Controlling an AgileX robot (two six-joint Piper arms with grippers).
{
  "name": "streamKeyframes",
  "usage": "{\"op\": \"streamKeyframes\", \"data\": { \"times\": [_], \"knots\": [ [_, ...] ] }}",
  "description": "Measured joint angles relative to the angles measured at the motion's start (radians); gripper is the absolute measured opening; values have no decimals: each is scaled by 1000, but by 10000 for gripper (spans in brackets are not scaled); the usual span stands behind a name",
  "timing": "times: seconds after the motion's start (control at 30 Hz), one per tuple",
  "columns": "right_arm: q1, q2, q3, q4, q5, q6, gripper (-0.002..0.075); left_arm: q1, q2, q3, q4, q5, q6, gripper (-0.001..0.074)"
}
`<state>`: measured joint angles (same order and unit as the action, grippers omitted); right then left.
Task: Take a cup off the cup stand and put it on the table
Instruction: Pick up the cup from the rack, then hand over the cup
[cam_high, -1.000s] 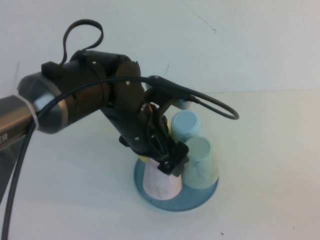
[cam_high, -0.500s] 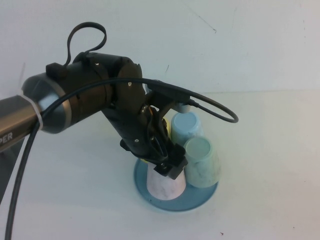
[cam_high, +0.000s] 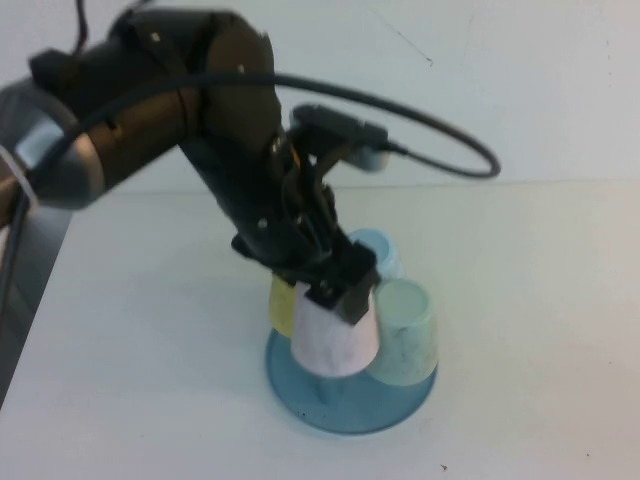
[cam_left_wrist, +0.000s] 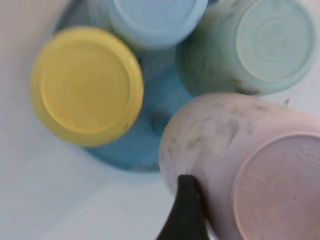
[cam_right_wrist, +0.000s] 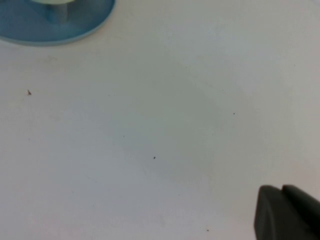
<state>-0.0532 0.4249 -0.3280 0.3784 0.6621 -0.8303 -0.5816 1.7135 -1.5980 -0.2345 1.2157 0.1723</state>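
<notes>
My left gripper (cam_high: 337, 297) is shut on the upturned pale pink cup (cam_high: 335, 338), gripping its bottom end and holding it raised over the front of the blue cup stand (cam_high: 350, 408). In the left wrist view the pink cup (cam_left_wrist: 240, 160) fills the near corner with one dark finger (cam_left_wrist: 186, 210) against its side; the other finger is hidden. The stand's base (cam_left_wrist: 145, 145) lies below it. One peg shows between the cups. My right gripper (cam_right_wrist: 281, 192) hangs over the bare white table (cam_right_wrist: 160, 125), shut and empty, and is out of the high view.
Three more upturned cups sit on the stand: yellow (cam_high: 283, 305), light blue (cam_high: 378, 250) and mint green (cam_high: 405, 335), close around the pink one. The white table (cam_high: 540, 300) spreads to the right and front. Its left edge (cam_high: 40, 300) is near.
My left arm has risen and swung up, lifting the pink cup off the stand's base. The other cups have shifted slightly to the front with the stand.
</notes>
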Motion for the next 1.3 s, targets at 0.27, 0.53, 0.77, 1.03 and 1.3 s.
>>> {"op": "streamKeyframes", "data": {
  "times": [0.27, 0.53, 0.77, 1.03, 1.3],
  "knots": [
    [10, 0, -1, 96, -87, -4, -3, 0, -48, -191, -90, 27, -21, 535],
    [10, 0, -108, 622, -81, -216, -3, 0, -57, -335, -415, 17, -21, 535],
    [10, 0, -136, 1092, 78, -653, 11, 0, -57, -346, -727, -106, 23, 535],
    [10, 0, -136, 1267, 26, -657, 335, 0, -55, -346, -873, -141, 36, 535],
    [10, 0, -147, 1306, -72, -647, 479, -4, -33, -346, -959, -105, 38, 535]
  ]
}}
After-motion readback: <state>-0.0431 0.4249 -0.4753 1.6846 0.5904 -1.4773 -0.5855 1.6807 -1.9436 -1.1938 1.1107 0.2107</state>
